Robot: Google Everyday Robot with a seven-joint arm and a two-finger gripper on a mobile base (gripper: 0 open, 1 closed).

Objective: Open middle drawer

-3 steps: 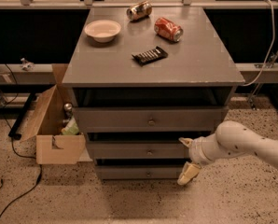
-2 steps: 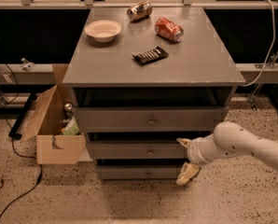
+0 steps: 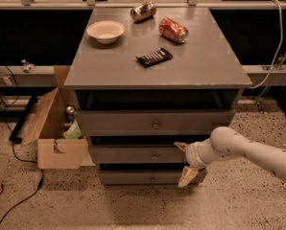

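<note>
Low at about 4 o'clock in the view, my claw (image 3: pixel 184 162) hangs in front of the right part of a grey cabinet. It sits at the end of a pale arm (image 3: pixel 248 152) that reaches in from 3 o'clock. The claw is wide and holds nothing. Its two cream fingers stand one above the other: the upper finger (image 3: pixel 181 146) lies against the level of the middle drawer (image 3: pixel 124 155), and the lower finger (image 3: pixel 187 175) droops across the bottom drawer (image 3: pixel 128 178).

The middle drawer is the second of three grey fronts, below the taller top drawer (image 3: pixel 114 122), and it looks shut. Its small round knob (image 3: pixel 154 155) sits at the centre of the front. The claw is near the knob, at its 3 o'clock, but apart from it.

On the counter (image 3: pixel 205 66) above lie a white bowl (image 3: pixel 105 31), a brown can (image 3: pixel 143 10) and a red can (image 3: pixel 173 29), both on their sides, and a dark snack bar (image 3: pixel 154 57). An open cardboard box (image 3: pixel 56 143) stands on the floor at 9 o'clock of the cabinet.

I judge this to be the reach toward the handle, with no grasp made yet. Next I would slide the claw toward 9 o'clock and raise it slightly until the fingers sit either side of the knob. Then I would close on it and pull straight out. The knob is small, so alignment matters.
</note>
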